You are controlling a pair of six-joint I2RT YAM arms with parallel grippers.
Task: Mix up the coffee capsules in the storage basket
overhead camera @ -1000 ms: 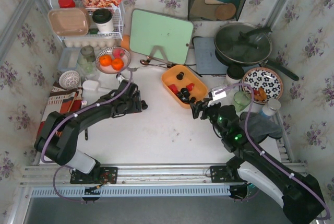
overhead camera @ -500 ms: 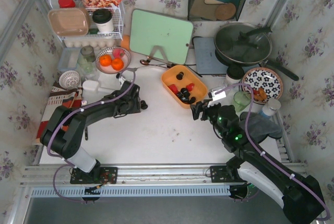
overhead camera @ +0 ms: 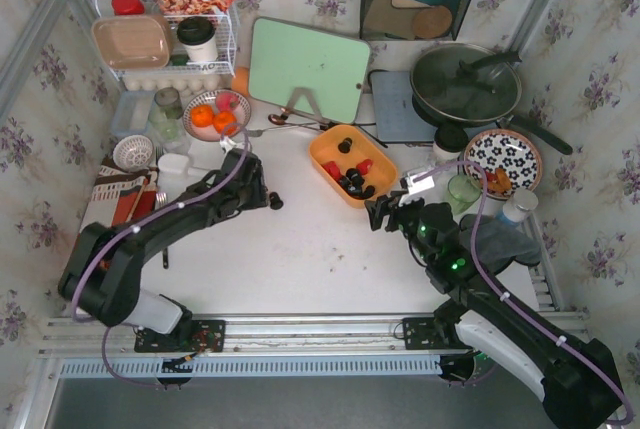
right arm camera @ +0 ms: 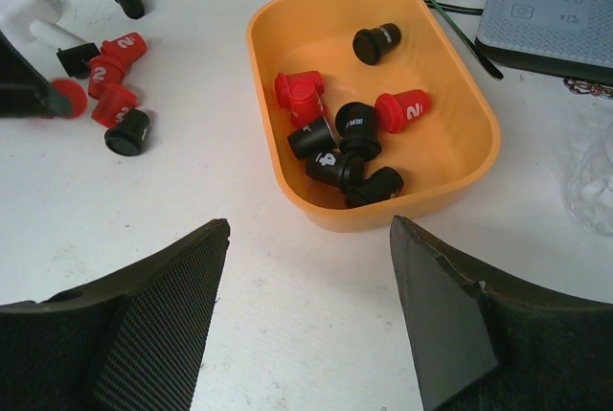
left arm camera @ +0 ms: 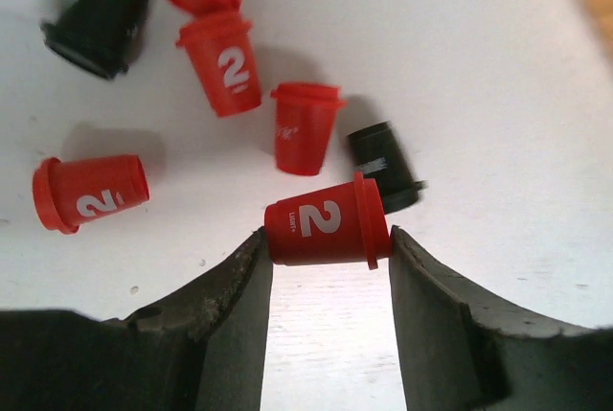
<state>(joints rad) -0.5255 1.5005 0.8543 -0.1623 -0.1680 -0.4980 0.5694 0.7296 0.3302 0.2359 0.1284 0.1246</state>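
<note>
Close up, my left tool (left arm camera: 326, 239) was closed on one red capsule (left arm camera: 324, 221). It lay on its side with a white 2 on its wall. One finger met its narrow base and the other met its flanged rim, right at the fingertips.

Just beyond those fingertips, loose capsules (left arm camera: 305, 125) lay scattered on the white surface (left arm camera: 498, 66). A black one on its side lay nearest, just beside the held capsule's rim. Next to it sat a red one with its rim turned away from my tool. Farther out were more red ones, two showing a white 2, and another black one lay farthest of all.

My right tool (right arm camera: 308, 224) was open, its two dark fingers spread wide with nothing between them. Directly ahead of it, just past the fingertips, sat the storage basket (right arm camera: 450, 76), a shallow orange tray with rounded corners. The coffee capsules (right arm camera: 356, 122) inside it were three red and about five black. Most clustered in the half nearer my right tool, and one black capsule lay apart toward the far wall.

Seen from above, the basket was near my right tool and well apart from my left tool. The loose group lay beside my left tool, outside the basket.
</note>
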